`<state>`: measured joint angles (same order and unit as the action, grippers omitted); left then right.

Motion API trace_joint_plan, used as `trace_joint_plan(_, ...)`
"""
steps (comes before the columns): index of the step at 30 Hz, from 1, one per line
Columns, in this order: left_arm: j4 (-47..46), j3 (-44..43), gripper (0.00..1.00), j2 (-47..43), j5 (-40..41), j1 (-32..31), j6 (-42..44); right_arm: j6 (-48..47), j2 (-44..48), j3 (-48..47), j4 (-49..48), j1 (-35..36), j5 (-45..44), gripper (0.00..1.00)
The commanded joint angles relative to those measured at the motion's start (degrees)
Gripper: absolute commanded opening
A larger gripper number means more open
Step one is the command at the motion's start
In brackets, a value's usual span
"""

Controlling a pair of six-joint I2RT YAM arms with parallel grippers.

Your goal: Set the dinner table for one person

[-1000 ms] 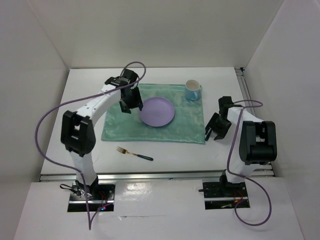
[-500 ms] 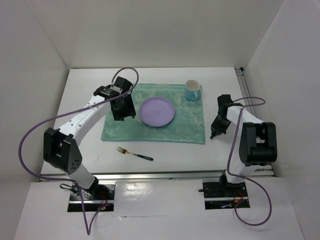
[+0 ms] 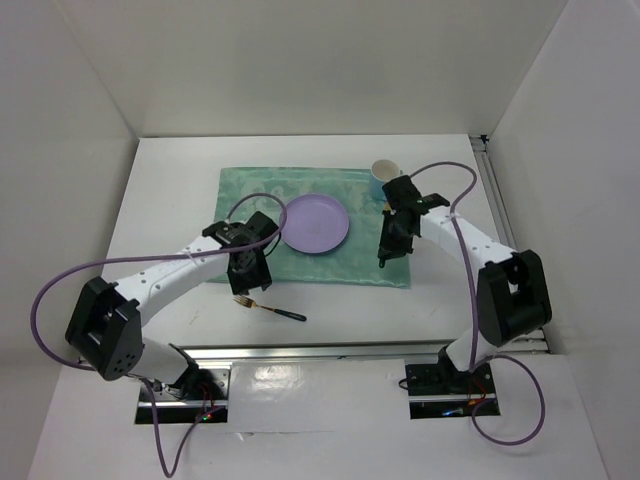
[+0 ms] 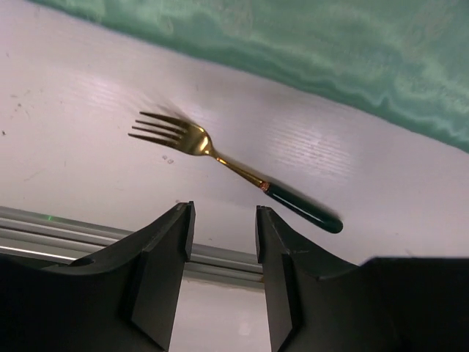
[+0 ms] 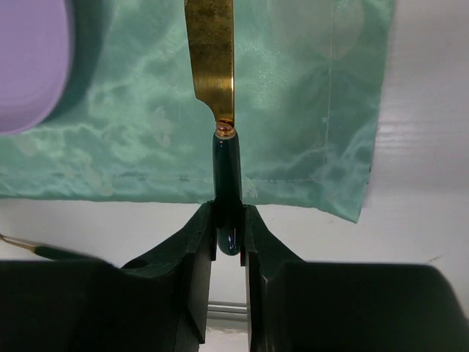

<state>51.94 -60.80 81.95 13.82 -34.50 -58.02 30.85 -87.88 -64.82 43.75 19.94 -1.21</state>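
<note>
Left hand (image 4: pixel 223 214) hangs parted; right hand (image 5: pixel 229 214) pinches a knife (image 5: pixel 210 51).

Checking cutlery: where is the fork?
In the top view the fork lies on the dinner table, left of centre, between the green cloth's near edge and the front rail, just beneath the left gripper.

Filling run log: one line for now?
left gripper: open, near fork | right gripper: shut on knife, over cloth | plate: on cloth
</note>
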Motion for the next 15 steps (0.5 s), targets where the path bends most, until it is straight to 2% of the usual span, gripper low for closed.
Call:
trace_joint_plan(1, -1.58, 1.73, 0.55, -3.03, -0.19, -1.09, -5.26, 0.61, -3.0, -1.19, 0.2, 0.18, 0.86, 0.0)
trace_joint_plan(5, -1.58, 1.73, 0.6, -3.03, -1.43, -1.71, -5.26, -0.53, -6.86, -1.19, -4.01, 0.18, 1.91, 0.0)
trace_joint_plan(15, -1.67, 2.79, 0.6, -3.03, 0.59, -3.29, -6.93, -3.51, -12.75, -4.44, -8.24, -0.87, 2.44, 0.0)
